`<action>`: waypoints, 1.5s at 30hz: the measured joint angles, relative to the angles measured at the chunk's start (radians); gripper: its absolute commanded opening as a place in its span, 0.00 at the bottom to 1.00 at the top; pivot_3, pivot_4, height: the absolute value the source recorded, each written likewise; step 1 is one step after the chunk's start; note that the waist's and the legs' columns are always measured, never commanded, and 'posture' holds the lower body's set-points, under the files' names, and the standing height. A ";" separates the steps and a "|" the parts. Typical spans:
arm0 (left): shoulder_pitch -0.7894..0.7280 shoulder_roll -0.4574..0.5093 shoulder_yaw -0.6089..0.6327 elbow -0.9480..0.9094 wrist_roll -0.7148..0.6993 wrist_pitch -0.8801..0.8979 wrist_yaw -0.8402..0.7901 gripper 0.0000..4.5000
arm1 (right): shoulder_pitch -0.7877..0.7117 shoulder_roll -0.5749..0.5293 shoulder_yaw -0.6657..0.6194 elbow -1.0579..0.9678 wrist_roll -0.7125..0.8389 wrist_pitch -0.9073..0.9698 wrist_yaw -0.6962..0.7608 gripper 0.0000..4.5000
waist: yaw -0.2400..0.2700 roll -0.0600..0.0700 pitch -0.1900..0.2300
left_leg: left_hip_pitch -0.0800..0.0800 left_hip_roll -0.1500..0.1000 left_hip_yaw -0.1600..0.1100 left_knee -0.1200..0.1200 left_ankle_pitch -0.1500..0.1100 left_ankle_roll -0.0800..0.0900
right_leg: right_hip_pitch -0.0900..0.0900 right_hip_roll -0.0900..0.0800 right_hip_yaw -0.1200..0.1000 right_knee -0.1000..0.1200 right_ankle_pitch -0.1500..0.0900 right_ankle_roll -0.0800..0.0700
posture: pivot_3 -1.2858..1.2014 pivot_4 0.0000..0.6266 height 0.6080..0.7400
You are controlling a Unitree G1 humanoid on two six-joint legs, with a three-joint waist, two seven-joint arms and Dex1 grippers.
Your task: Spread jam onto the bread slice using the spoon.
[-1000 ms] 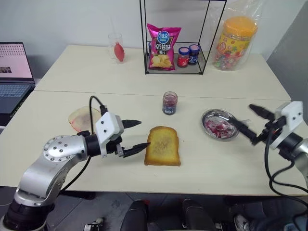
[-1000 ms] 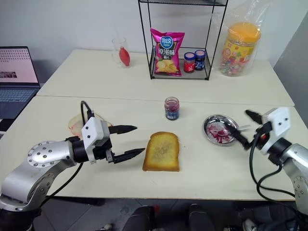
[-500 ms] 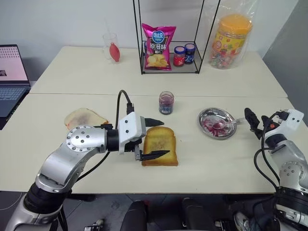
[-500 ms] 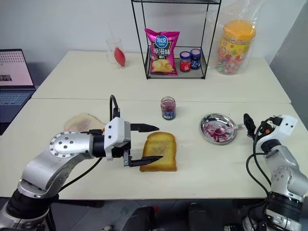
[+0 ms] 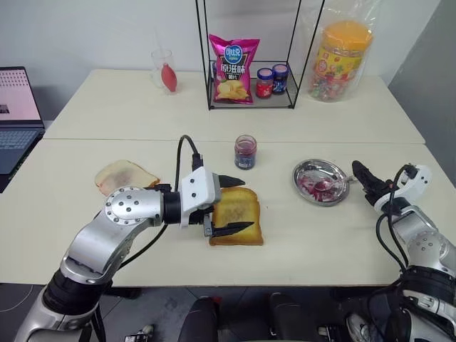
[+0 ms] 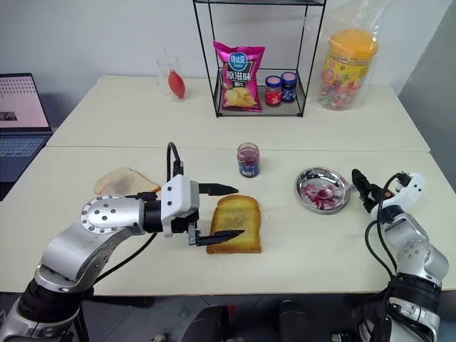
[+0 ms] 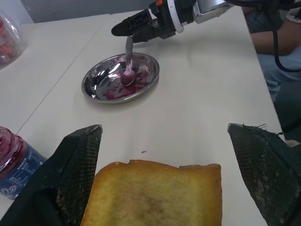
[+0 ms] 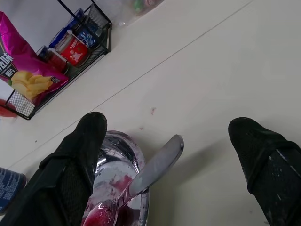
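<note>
Centrally on the pale matte table lies the toast, a square golden-brown slice with a darker crust and a dry face, browner in the middle. At its 12 o'clock stands the jar, small clear glass with a blue label, holding dark glossy jam. At the toast's 3 o'clock, well apart, sits a shallow round metal dish, shiny and smeared with purple-red jam. The spoon rests in it, thin silvery handle leaning over the rim toward the right gripper, its bowl coated in jam.

The left gripper reaches in from the toast's 9 o'clock, its two black tapered fingers spread wide, one over the far crust and one over the near crust, with nothing between them. The right gripper sits at the dish's 3 o'clock, just beside the rim, its textured black fingers also wide apart and empty; the spoon handle points into the gap between them, with no contact visible.

A paler slice with a reddish smear lies at the toast's 9 o'clock, beyond the left arm. At the table's far edge a black wire rack holds a glossy pink chip bag and a few small jars.

Compared with a second ago, the left gripper has moved from beside the toast to straddle it, and the right gripper has dropped and rolled, closing in on the spoon handle.
</note>
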 measured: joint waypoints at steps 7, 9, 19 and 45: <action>-0.012 -0.003 0.000 0.002 0.004 0.003 0.000 1.00 | -0.040 0.000 0.000 0.070 0.030 0.017 0.016 0.68 | 0.000 0.000 0.000 | 0.000 0.000 0.000 0.000 0.000 0.000 | 0.000 0.000 0.000 0.000 0.000 0.000 | 0.52 0.24 1.00; -0.014 -0.003 0.000 0.002 0.004 0.004 0.000 1.00 | -0.044 0.002 -0.001 0.079 0.034 0.021 0.018 0.58 | 0.000 0.000 0.000 | 0.000 0.000 0.000 0.000 0.000 0.000 | 0.000 0.000 0.000 0.000 0.000 0.000 | 0.52 0.24 1.00; -0.018 -0.003 0.000 0.003 0.004 0.018 0.000 1.00 | -0.050 0.006 -0.001 0.089 0.060 0.025 0.025 0.11 | 0.000 0.000 0.000 | 0.000 0.000 0.000 0.000 0.000 0.000 | 0.000 0.000 0.000 0.000 0.000 0.000 | 0.52 0.24 1.00; 0.138 -0.084 0.265 -0.002 -0.013 0.088 0.280 1.00 | -0.291 0.011 0.140 -0.330 0.288 0.191 -0.118 0.01 | -0.019 0.005 0.003 | 0.000 0.002 0.000 0.000 0.000 0.000 | -0.001 0.002 0.000 0.000 0.001 0.000 | 0.52 0.24 1.00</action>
